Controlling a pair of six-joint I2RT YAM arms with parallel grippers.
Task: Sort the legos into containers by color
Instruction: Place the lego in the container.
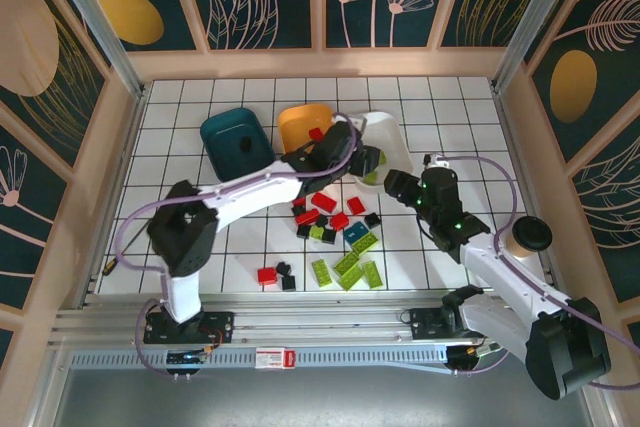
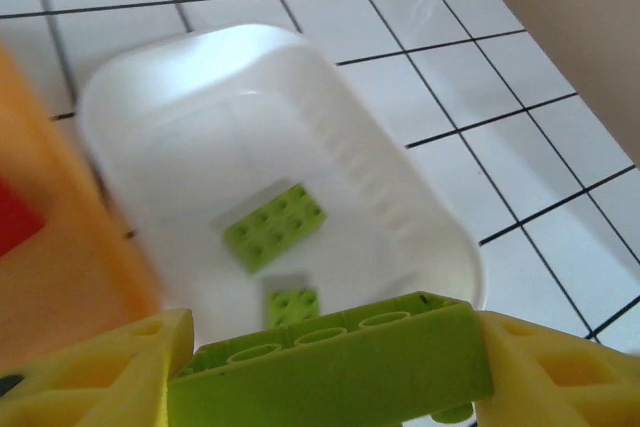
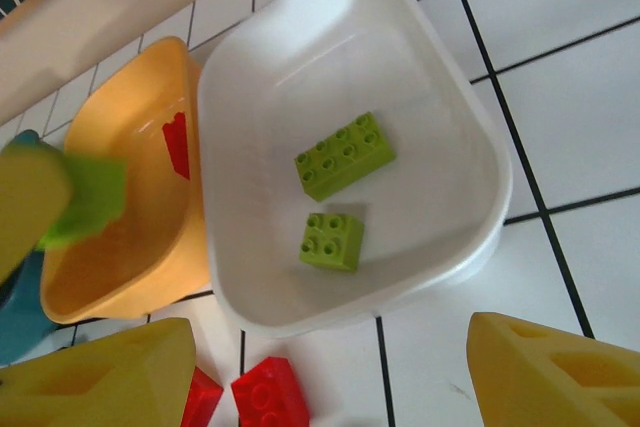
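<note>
My left gripper (image 1: 366, 163) hangs over the white tub (image 1: 398, 127), shut on a long lime green brick (image 2: 330, 372) held underside up between the yellow fingers (image 2: 95, 372). Two lime bricks (image 3: 345, 155) (image 3: 332, 240) lie in that white tub (image 3: 450, 97). A red brick (image 3: 177, 144) lies in the orange tub (image 3: 120, 197). The dark teal tub (image 1: 237, 140) stands furthest left. My right gripper (image 3: 330, 347) is open and holds nothing, well above the table beside the white tub's near rim. Loose red (image 1: 323, 201), lime (image 1: 347, 264), black (image 1: 372, 219) and teal (image 1: 355, 232) legos lie mid-table.
A round black cup (image 1: 533, 235) stands at the right, beside the right arm. Two red bricks (image 3: 268, 392) lie on the tiles, seen between my right fingers. A red brick (image 1: 267, 274) and black pieces (image 1: 288, 282) sit apart at the front left. Wooden walls enclose the table.
</note>
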